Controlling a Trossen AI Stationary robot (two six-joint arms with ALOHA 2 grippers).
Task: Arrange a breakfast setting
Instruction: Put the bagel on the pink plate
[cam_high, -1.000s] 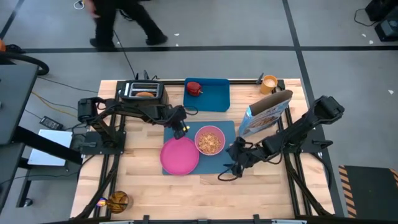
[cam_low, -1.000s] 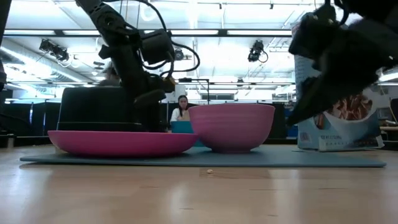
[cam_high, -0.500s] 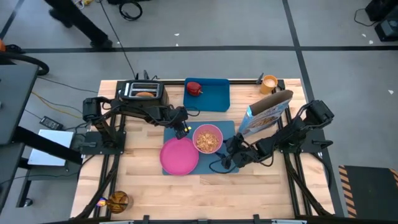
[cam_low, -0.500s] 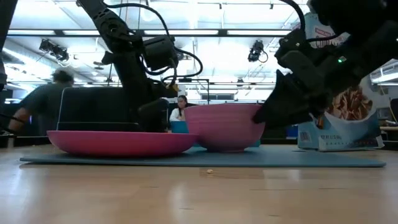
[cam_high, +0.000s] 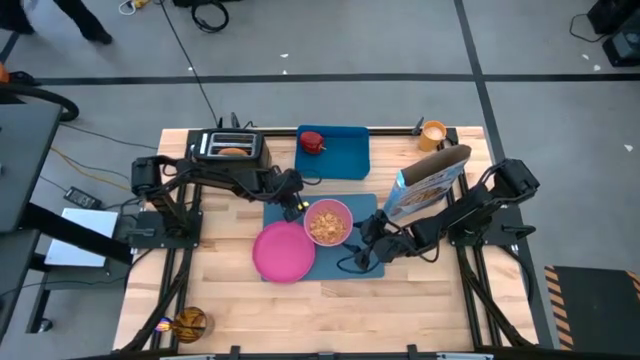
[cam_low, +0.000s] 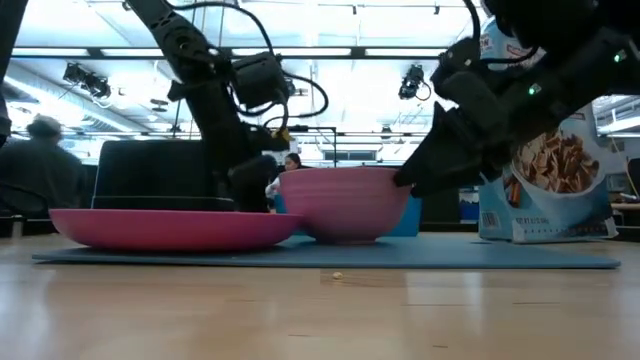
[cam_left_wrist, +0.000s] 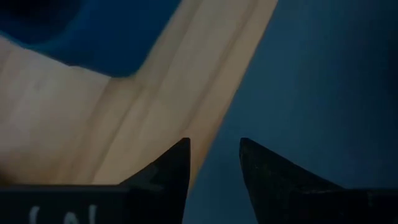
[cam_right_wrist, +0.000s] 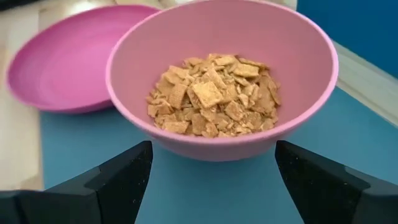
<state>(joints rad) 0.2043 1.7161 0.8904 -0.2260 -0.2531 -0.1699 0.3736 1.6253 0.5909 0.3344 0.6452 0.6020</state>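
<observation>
In the high view, a large blue mat (cam_high: 345, 262) is seen near the centre of the wooden table (cam_high: 230, 310), with a pink plate (cam_high: 284, 251) laid on its left part and a pink bowl (cam_high: 327, 222) of cereal (cam_high: 326, 226) placed just to the upper right of the plate, the two rims close together. The right gripper (cam_high: 362, 243) is held low over the mat just right of the bowl, its fingers (cam_right_wrist: 118, 177) spread wide on either side of the bowl's near wall without gripping it, as shown in the right wrist view. The left gripper (cam_high: 296, 205) is positioned at the mat's upper left edge, just beside the bowl, with its jaws set at a narrow gap and nothing seen between them. A red bell pepper (cam_high: 312, 142) is seen on a smaller blue tray (cam_high: 345, 155) at upper centre, a toast slice (cam_high: 232, 152) in the black toaster (cam_high: 230, 147) to its left, an orange cup (cam_high: 432, 133) at the upper right and a cereal box (cam_high: 428, 185) standing right of the mat.
</observation>
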